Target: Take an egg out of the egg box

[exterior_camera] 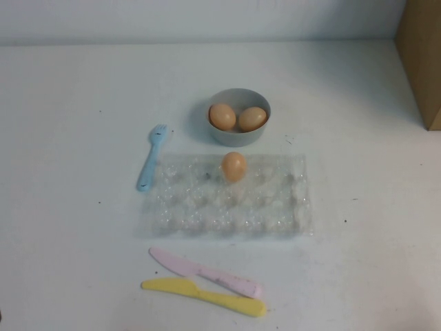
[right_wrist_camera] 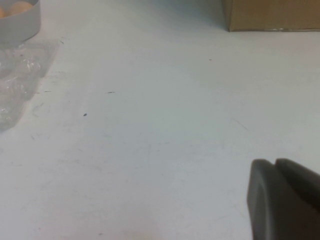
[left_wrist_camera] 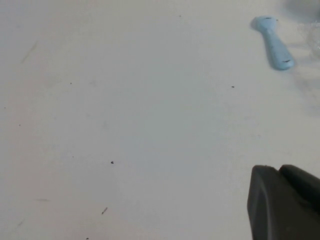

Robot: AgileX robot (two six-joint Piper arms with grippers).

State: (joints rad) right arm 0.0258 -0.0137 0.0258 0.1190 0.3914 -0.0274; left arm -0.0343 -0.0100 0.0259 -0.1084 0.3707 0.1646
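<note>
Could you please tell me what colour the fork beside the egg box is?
The small plastic fork is light blue, clearest in the high view.

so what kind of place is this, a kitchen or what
Probably a lab tabletop staged as a kitchen: a bare white table with an egg box, a bowl of eggs and plastic cutlery. The left gripper and right gripper hover over bare table.
</note>
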